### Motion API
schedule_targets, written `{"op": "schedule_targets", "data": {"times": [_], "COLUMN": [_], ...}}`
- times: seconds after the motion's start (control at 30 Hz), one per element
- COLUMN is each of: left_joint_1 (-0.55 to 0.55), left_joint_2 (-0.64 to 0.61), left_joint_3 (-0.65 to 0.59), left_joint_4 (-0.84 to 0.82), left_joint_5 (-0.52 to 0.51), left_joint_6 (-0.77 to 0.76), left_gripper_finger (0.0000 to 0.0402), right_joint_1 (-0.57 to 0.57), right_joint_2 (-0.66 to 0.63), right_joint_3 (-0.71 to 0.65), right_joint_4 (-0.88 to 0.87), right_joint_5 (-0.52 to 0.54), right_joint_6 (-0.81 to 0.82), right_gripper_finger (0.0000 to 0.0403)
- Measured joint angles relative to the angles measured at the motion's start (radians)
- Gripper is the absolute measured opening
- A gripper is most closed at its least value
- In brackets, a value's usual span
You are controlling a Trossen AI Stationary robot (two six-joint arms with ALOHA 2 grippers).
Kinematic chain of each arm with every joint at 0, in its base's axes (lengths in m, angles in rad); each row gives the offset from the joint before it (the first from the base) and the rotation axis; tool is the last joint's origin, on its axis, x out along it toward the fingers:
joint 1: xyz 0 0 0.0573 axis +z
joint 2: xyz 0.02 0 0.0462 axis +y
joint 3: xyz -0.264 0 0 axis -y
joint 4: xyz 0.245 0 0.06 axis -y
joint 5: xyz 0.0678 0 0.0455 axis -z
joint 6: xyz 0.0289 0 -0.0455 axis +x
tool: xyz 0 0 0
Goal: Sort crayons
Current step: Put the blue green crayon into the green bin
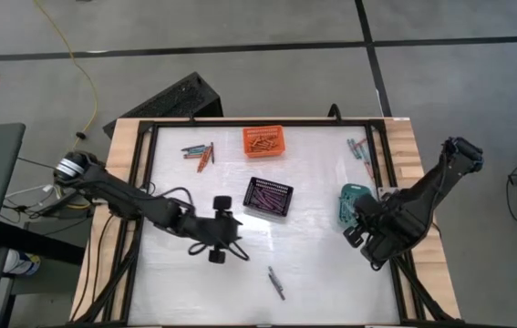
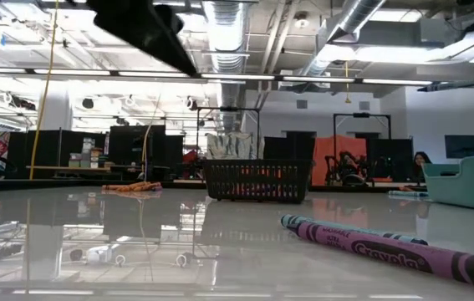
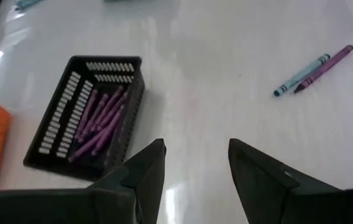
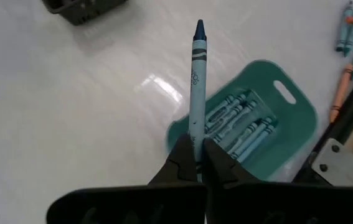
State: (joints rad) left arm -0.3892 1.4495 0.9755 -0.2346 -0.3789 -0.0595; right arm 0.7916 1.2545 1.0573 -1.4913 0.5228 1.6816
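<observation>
The right end effector (image 4: 196,163) is clamped on a blue crayon (image 4: 196,81) above the teal basket (image 4: 288,134). The left end effector (image 3: 195,168), fingers apart, hovers over the glossy white counter (image 1: 313,264) beside the black basket (image 3: 64,134) of purple crayons (image 3: 98,121). An industrial room lies beyond.

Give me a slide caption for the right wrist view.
Right gripper shut on a blue crayon above the teal basket of blue crayons.

You get an overhead view straight down on the desk (image 1: 313,264), a desk-level view across it, and two close wrist views; all four share the black basket (image 1: 268,197).
</observation>
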Motion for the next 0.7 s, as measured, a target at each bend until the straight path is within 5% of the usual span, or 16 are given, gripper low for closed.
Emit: {"op": "schedule_targets", "data": {"times": [0.37, 0.7], "left_joint_1": [-0.032, -0.045], "left_joint_2": [-0.143, -0.143], "left_joint_3": [-0.211, -0.244], "left_joint_4": [0.143, 0.164], "left_joint_5": [-0.009, -0.026], "left_joint_6": [-0.050, -0.049], "left_gripper_finger": [0.0166, 0.0166], "right_joint_1": [0.045, 0.044], "right_joint_2": [0.000, 0.001], "right_joint_3": [0.000, 0.000], "right_joint_4": [-0.079, -0.079], "right_joint_5": [-0.054, -0.054], "right_joint_6": [0.166, 0.203], "right_gripper_finger": [0.0000, 0.0000]}}
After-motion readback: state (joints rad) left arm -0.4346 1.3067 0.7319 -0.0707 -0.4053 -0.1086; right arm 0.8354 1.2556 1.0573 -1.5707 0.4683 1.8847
